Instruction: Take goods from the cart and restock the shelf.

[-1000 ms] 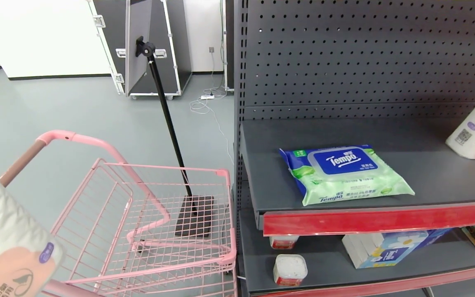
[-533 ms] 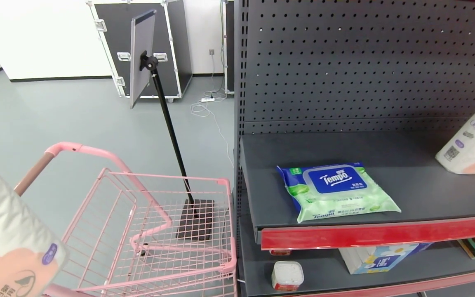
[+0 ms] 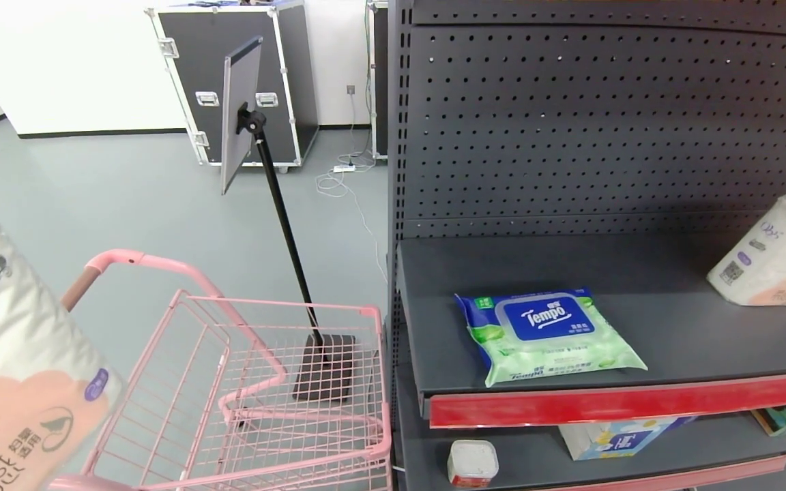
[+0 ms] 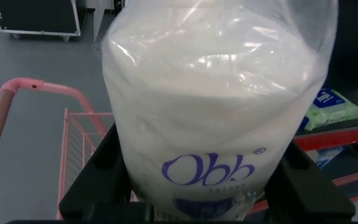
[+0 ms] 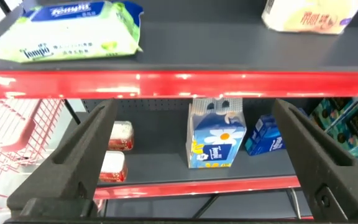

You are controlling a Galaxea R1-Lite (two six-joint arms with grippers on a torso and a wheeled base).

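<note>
At left, just beside cart [image 3: 250,382]: tissue pack [image 3: 18,382], held up, not yet on shelf [image 3: 673,327]. Step, probably: carry across, set in bare gap betw. wet wipes [image 3: 546,334] & 2nd tissue pack [image 3: 775,262]; keep level, no crushing of soft wrap. Left gripper [image 4: 207,183]: jaws spread wide, clamped on pack's sides. Right gripper [image 5: 194,158]: jaws fully apart, empty, before lower shelf [image 5: 160,167].

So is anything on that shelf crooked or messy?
A little. The wipes pack lies flat but turned askew to the shelf's red front edge, and the white pack at the right looks tipped on a slant. Nothing looks spilled.
</note>
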